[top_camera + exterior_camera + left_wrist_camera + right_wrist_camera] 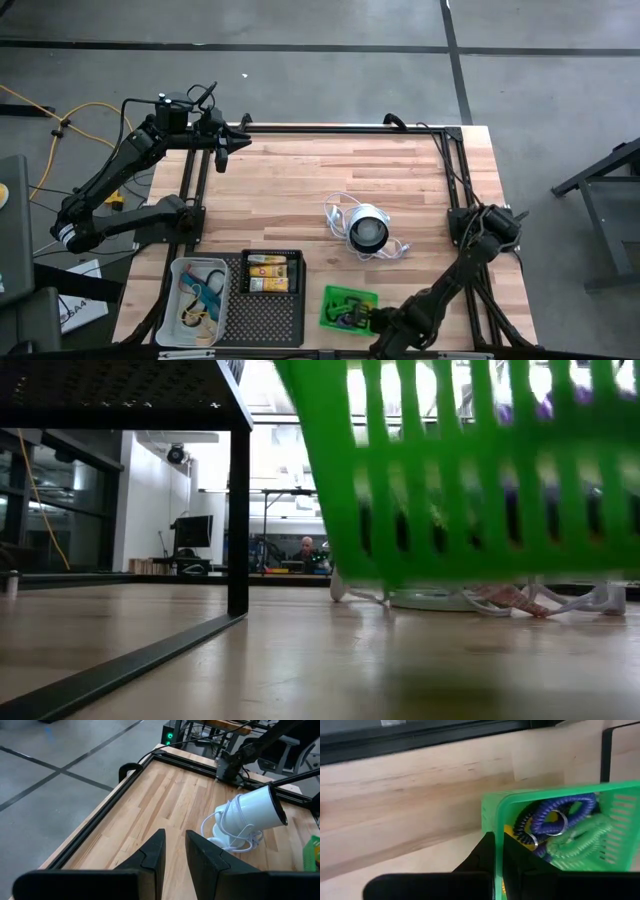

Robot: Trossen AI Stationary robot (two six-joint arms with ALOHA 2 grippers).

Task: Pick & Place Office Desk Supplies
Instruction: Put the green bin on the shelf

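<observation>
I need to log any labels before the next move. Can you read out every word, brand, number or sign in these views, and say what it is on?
No text can be read in any view.
Yellow-and-white packs in the black perforated tray: print too small to read.
White paper on the floor left of the table: dark marks, blurred.
Green mesh basket, white round lamp: no lettering visible.

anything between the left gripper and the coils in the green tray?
Yes. The left gripper hangs at the table's far left corner; the white-and-black lamp and its cord lie roughly on the line to the green tray, which the right gripper clamps by its wall.
</observation>
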